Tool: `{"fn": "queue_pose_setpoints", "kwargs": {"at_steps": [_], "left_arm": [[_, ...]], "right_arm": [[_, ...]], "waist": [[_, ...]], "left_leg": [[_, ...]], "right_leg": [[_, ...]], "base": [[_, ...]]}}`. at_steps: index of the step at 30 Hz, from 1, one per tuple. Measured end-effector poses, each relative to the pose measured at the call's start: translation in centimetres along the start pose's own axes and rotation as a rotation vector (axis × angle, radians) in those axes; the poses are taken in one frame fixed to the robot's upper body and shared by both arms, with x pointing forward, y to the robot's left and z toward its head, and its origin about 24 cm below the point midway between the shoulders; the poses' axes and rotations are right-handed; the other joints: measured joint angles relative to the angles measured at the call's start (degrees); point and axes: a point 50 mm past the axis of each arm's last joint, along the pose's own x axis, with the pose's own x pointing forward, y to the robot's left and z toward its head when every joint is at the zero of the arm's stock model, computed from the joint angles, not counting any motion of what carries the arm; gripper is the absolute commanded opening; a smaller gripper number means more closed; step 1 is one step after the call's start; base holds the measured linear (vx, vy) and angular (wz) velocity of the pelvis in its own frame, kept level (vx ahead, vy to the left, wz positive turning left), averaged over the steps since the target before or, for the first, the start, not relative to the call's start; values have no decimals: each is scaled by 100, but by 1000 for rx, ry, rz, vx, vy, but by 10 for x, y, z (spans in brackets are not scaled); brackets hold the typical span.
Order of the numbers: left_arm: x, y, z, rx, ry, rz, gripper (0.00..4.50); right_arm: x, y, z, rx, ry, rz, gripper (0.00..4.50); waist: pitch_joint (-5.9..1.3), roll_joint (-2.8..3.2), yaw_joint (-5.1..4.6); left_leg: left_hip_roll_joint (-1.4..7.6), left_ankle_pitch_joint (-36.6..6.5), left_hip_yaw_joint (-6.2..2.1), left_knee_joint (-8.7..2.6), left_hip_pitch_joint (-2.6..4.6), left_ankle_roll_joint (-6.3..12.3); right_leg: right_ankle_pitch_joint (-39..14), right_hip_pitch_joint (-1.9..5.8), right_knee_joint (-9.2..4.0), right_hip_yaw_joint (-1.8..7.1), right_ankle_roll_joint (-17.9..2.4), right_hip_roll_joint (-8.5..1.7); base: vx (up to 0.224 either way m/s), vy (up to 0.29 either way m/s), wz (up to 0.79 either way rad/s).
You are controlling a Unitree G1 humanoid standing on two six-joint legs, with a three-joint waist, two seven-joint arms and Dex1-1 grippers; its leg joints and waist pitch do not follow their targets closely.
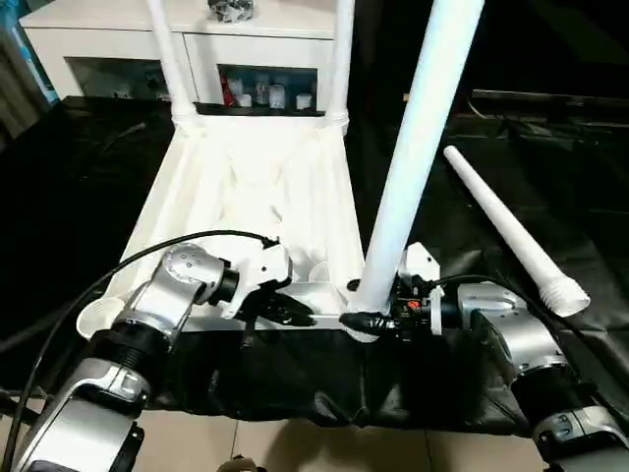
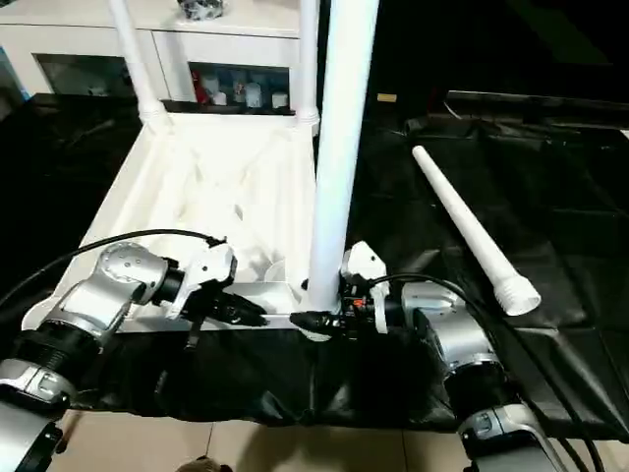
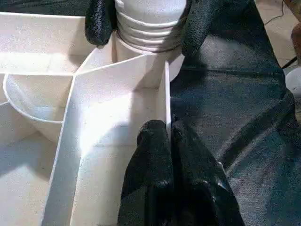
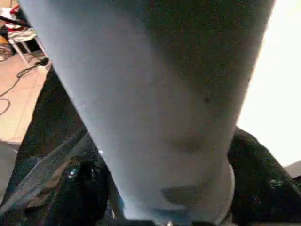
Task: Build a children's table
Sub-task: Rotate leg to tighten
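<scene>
A black cloth [image 1: 511,177] covers the work surface, creased and hanging over the near edge above a pale tiled floor [image 1: 295,447]. On it the white tabletop [image 1: 256,197] lies upside down, ribbed underside up. Two legs [image 1: 339,59] stand in its far corner sockets, just in front of a white cabinet [image 1: 128,44] with glass doors and small items behind them. A third leg [image 1: 418,147] stands upright in the near right corner socket, its ridged foot between the two black fingers of the right end effector [image 1: 369,323], which sit on either side of it. The left end effector [image 1: 295,315], fingers pressed together, rests at the tabletop's near rim just beside that socket. The fourth leg [image 1: 511,231] lies loose on the cloth to the right, well apart from the tabletop.
</scene>
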Motion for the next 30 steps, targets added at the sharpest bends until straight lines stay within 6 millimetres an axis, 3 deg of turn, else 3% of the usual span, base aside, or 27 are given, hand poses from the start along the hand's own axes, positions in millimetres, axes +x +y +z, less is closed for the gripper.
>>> {"fn": "queue_pose_setpoints", "kwargs": {"at_steps": [10, 15, 18, 23, 24, 30], "left_arm": [[0, 0, -1, -5, -3, 2, 0], [7, 10, 2, -71, -22, 151, 0], [21, 15, 7, -97, -30, 224, 0], [40, 19, 16, -136, -47, 339, 0], [42, 20, 17, -144, -49, 355, 0], [48, 19, 21, -146, -57, 352, 0]], "right_arm": [[3, 3, 0, 10, -22, -12, 272], [10, -9, -4, 72, -111, -285, 272], [13, -18, -6, 135, -151, -456, 272], [20, -28, -3, 203, -191, -686, 272], [22, -29, -3, 211, -203, -723, 327], [26, -31, -1, 223, -227, -772, 390]], "waist": [[-2, -2, 6], [0, -15, -72], [1, -18, -168], [-3, -19, -230], [-5, -14, -236], [-16, 6, -225]], "left_leg": [[0, 0, 0, -1, 1, 0], [0, 6, 0, 6, 17, -8], [-1, 8, 0, 8, 24, -10], [-2, 8, -6, 11, 35, -10], [-3, 8, -6, 11, 36, -10], [-6, 8, -7, 11, 31, -10]], "right_leg": [[0, 2, 0, -1, 0, 0], [-7, 7, 4, 2, 14, 0], [-7, 11, -3, 2, 14, -1], [-6, 12, -4, 1, 13, -1], [-6, 13, -4, 1, 13, -1], [-5, 16, -5, 4, 13, -2]], "base": [[0, 0, 0], [0, 0, 0], [0, 0, 0], [0, 0, 0], [0, 0, 0], [0, 0, 0]]}}
